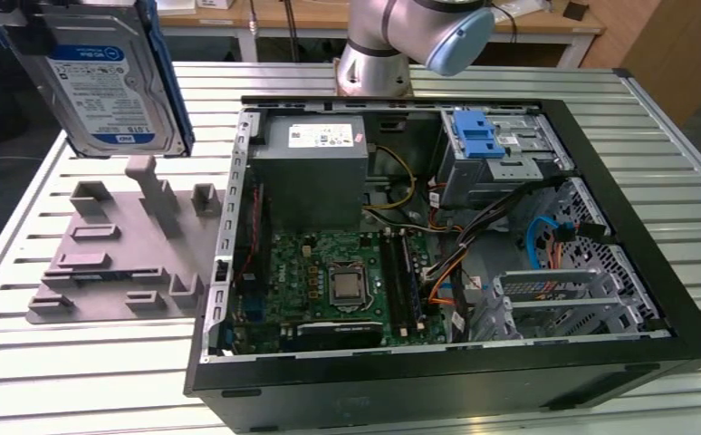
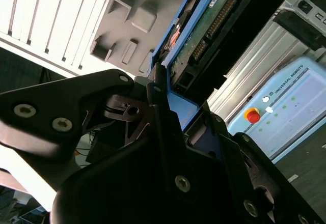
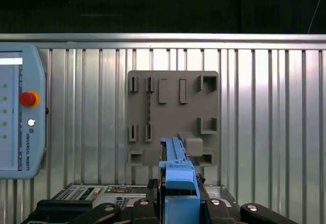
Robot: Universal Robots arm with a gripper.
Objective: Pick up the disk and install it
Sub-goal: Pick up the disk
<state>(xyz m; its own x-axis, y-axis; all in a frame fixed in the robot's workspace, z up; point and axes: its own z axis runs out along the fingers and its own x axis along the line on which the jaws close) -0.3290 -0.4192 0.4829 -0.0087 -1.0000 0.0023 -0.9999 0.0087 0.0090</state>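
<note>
Gripper [image 3: 181, 203] clenched on the disk [image 1: 109, 77], held aloft at ten o'clock of the open computer case [image 1: 447, 385] in the exterior view; pick-up looks done, installing likely demands careful alignment inside

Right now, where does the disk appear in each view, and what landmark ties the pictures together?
Exterior view: the disk hangs at that view's upper left, label facing the camera, above the grey fixture plate.
Second wrist view: the disk shows its circuit-board side, its blue carrier clamped in the gripper.
First wrist view: the disk is edge-on, overlapping the plate.
Shared landmark: the grey fixture plate.
</note>
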